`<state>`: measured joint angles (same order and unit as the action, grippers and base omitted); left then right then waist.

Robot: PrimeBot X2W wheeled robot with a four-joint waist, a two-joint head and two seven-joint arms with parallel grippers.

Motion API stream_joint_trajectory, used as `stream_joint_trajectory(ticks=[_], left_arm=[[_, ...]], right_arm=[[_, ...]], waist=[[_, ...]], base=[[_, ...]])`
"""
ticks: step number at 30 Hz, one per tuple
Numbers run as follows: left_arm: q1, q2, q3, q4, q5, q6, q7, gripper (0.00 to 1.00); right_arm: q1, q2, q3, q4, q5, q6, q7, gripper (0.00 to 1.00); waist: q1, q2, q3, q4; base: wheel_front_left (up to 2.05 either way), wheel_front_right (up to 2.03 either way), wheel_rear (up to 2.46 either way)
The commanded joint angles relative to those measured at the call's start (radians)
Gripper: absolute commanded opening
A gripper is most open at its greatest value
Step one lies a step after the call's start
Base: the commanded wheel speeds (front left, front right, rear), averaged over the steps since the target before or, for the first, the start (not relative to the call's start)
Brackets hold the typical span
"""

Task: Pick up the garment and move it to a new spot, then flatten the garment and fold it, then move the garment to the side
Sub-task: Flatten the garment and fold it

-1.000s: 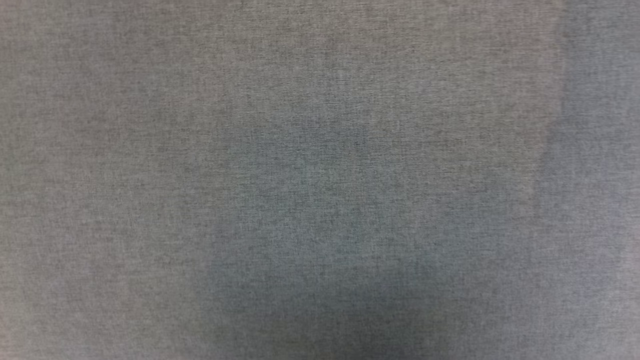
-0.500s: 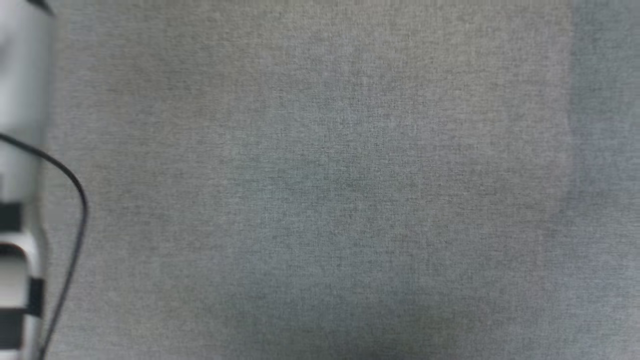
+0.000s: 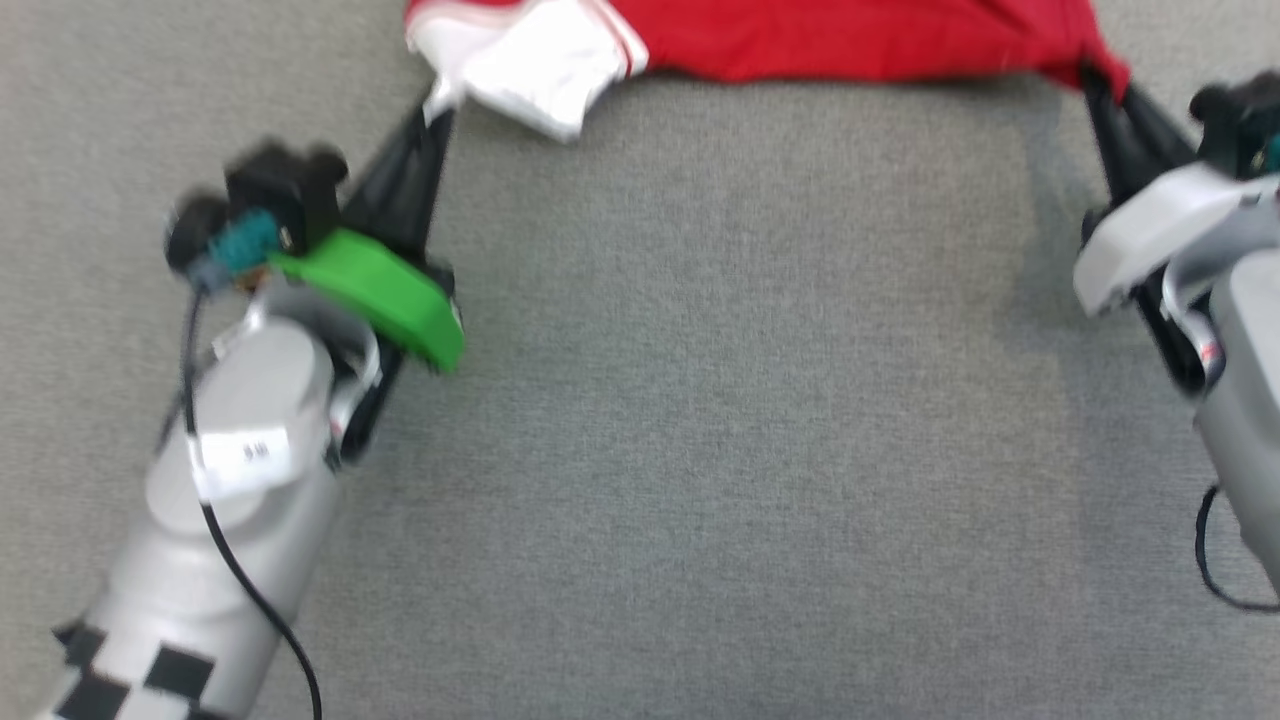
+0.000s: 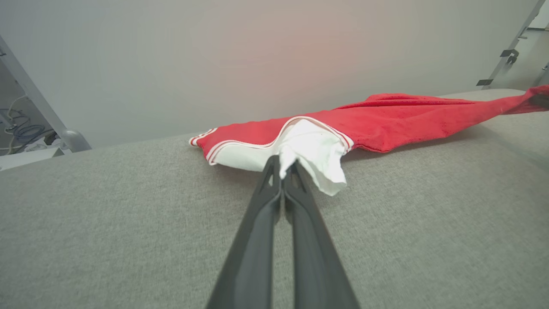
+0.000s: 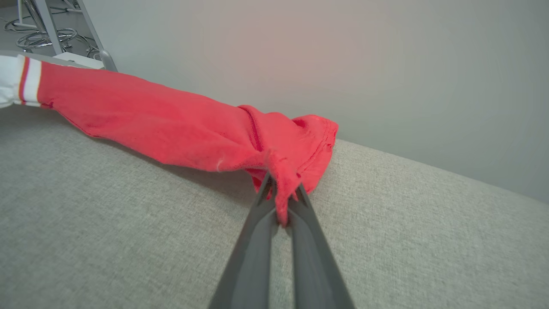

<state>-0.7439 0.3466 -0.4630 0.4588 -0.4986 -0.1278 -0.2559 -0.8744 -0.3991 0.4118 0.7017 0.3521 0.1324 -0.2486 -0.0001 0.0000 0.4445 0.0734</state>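
On the grey cloth surface (image 3: 700, 450) the garment (image 3: 850, 40) is laid ahead of both arms, long axis side to side, its white sleeve end clamped in the left gripper (image 3: 437, 105) and its red end clamped in the right gripper (image 3: 1090, 80), both equally near.

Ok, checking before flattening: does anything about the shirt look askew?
Yes: the garment is bunched into a rumpled band, stretched between the left end effector, pinching a white sleeve, and the right end effector, pinching a red edge.
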Motion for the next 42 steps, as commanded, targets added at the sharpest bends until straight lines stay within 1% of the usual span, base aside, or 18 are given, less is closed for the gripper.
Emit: stream_joint_trajectory(ticks=[1, 3, 12, 16, 21, 28, 31, 33, 35, 39, 42], left_arm=[[0.055, 0.01, -0.018, 0.001, -0.029, -0.003, -0.006, 0.0], [0.112, 0.029, -0.047, -0.001, -0.056, -0.003, -0.006, 0.0], [0.314, 0.112, -0.091, -0.041, -0.144, -0.003, 0.0, 0.0], [0.405, 0.146, -0.099, -0.085, -0.171, -0.003, 0.018, 0.0], [0.53, 0.195, -0.125, -0.184, -0.196, 0.001, 0.069, 0.0], [0.668, 0.247, -0.147, -0.334, -0.242, 0.015, 0.128, 0.0], [0.718, 0.269, -0.156, -0.391, -0.262, 0.019, 0.152, 0.0], [0.752, 0.279, -0.155, -0.42, -0.291, 0.019, 0.162, 0.0], [0.786, 0.293, -0.146, -0.442, -0.312, 0.028, 0.164, 0.0], [0.839, 0.33, -0.14, -0.483, -0.321, 0.044, 0.166, 0.0], [0.874, 0.353, -0.144, -0.512, -0.336, 0.045, 0.178, 0.0]], right_arm=[[0.047, -0.012, 0.007, -0.007, 0.026, -0.002, 0.006, 0.0], [0.098, -0.022, 0.013, -0.012, 0.059, -0.002, 0.017, 0.0], [0.292, -0.059, 0.041, -0.053, 0.197, -0.002, 0.045, 0.0], [0.363, -0.077, 0.072, -0.088, 0.247, -0.002, 0.053, 0.0], [0.45, -0.109, 0.097, -0.128, 0.301, -0.002, 0.069, 0.0], [0.574, -0.152, 0.1, -0.191, 0.363, -0.002, 0.115, 0.0], [0.633, -0.17, 0.104, -0.239, 0.399, -0.002, 0.154, 0.0], [0.675, -0.192, 0.12, -0.272, 0.406, -0.002, 0.178, 0.0], [0.72, -0.21, 0.125, -0.301, 0.422, -0.002, 0.196, 0.0], [0.804, -0.244, 0.109, -0.366, 0.458, -0.002, 0.223, 0.0], [0.868, -0.267, 0.088, -0.42, 0.472, -0.002, 0.235, 0.0]], waist=[[0.0001, 0.0, -0.131, 0.035], [0.0001, 0.0, -0.163, 0.041], [0.0001, 0.0, -0.288, 0.058], [0.0001, 0.0, -0.334, 0.062], [0.0001, 0.0, -0.387, 0.071], [0.0001, 0.0, -0.436, 0.086], [0.0001, 0.0, -0.448, 0.086], [0.0001, 0.0, -0.458, 0.083], [0.0001, 0.0, -0.469, 0.082], [0.0001, 0.0, -0.479, 0.078], [0.0001, 0.0, -0.481, 0.077]], base=[[0.0, 0.0, 0.0], [0.0, 0.0, 0.0], [0.0, 0.0, 0.0], [0.0, 0.0, 0.0], [0.0, 0.0, 0.0], [0.0, 0.0, 0.0], [0.0, 0.0, 0.0], [0.0, 0.0, 0.0], [0.0, 0.0, 0.0], [0.0, 0.0, 0.0], [0.0, 0.0, 0.0]])
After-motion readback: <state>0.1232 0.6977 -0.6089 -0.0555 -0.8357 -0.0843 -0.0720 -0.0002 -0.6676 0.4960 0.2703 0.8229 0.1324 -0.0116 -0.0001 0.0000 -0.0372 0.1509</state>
